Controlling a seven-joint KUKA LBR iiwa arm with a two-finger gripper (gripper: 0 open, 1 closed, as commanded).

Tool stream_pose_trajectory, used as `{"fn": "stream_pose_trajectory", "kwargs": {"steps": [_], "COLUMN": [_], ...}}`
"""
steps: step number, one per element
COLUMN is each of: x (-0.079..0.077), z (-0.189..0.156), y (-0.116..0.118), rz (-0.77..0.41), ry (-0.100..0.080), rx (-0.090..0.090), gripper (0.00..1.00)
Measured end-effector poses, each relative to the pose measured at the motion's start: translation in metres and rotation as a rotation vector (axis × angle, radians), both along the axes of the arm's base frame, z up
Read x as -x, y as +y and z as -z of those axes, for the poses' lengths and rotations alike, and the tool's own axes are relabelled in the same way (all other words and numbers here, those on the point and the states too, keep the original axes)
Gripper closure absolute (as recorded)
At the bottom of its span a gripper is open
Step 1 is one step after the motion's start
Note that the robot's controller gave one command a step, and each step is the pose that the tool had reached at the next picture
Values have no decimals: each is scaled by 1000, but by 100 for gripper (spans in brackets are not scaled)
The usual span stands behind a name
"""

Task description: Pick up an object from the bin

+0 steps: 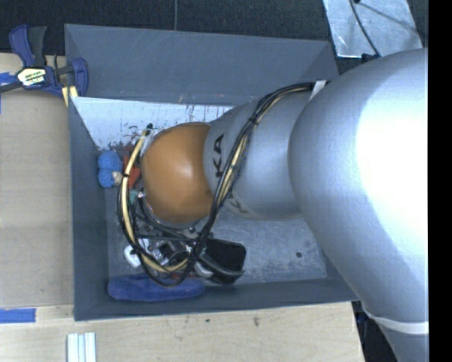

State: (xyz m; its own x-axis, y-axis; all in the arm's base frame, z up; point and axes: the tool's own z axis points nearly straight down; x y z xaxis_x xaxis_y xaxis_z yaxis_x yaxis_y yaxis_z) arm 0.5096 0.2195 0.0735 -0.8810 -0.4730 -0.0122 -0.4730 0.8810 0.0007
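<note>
A small blue thing [105, 169] lies against the bin's left wall, just left of the arm's wrist. Along the front wall stretches a long, flat, dark blue thing [155, 289], its right end under the wrist's cables. To its right lies a glossy black thing [227, 256], partly covered by those cables. A small white piece [130, 256] shows at the left of the cable loop, and a bit of red [133, 173] peeks out beside the blue thing. Whatever lies under the wrist is hidden.
The arm comes in from the right and covers the middle and right of the bin. Its orange dome and looped cables hang low over the left half of the floor. Bare scuffed floor shows at the back left and front right.
</note>
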Motion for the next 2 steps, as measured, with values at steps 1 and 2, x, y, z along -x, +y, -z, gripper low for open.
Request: {"fn": "stream_pose_trajectory", "kwargs": {"steps": [1, 2], "x": [-2, -1], "z": [-2, -2], "y": [0, 1], "rz": [3, 3], "ry": [-4, -3], "rx": [-2, -3], "gripper": [0, 100]}}
